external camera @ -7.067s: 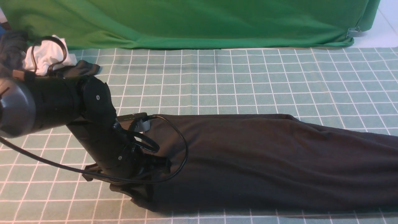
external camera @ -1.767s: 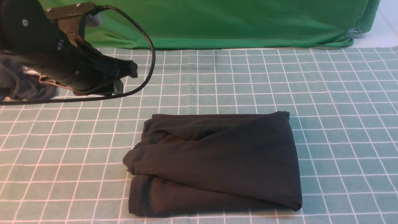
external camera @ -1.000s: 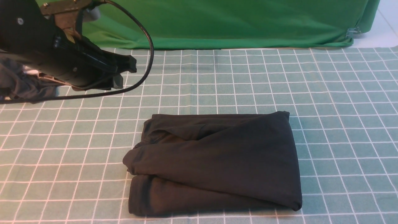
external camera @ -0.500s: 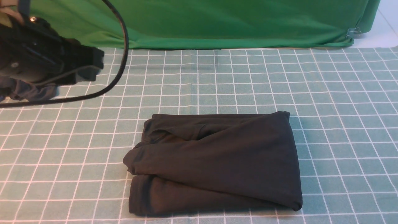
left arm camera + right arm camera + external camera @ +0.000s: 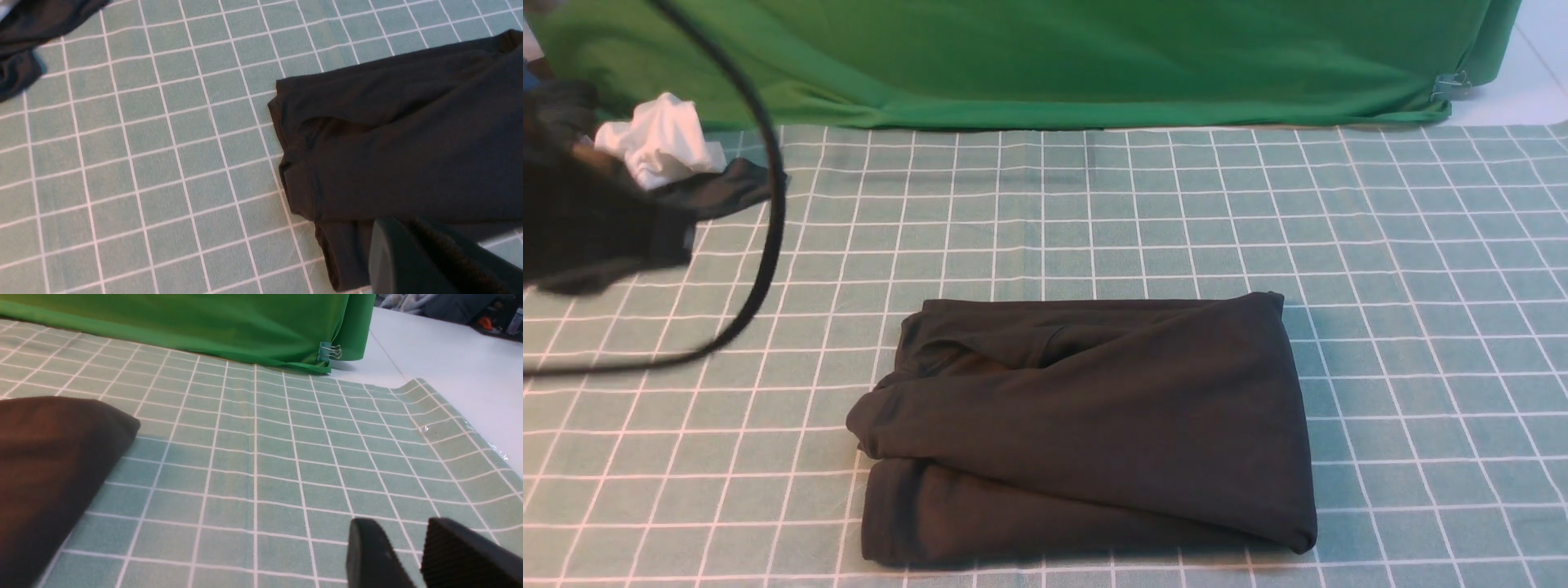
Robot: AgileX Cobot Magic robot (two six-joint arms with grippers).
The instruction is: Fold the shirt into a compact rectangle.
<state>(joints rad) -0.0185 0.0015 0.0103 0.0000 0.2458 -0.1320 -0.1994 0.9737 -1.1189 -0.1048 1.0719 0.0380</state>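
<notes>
Seemingly the folding itself is finished and the step in hand is withdrawal. At the far left of the front view the left arm is seen only as a dark blur beside a bunched white cloth and a small dark grey garment, well apart from the shirt. The left claw is shown in its wrist view with its jaws pressed together and nothing between them. In the middle of the gridded bench the black shirt lies as a layered rectangle, its right edge straight, its left end less tidy: the upper layer is set back at a slant and a lower lip sticks out. No print or label can be made out. To the right, the right claw is held well above bare bench beside the shirt's corner, its jaws parted by a narrow gap and empty. If anything more is called for, it is judged to be a squaring of the loose left edges; otherwise both arms need only be parked.
</notes>
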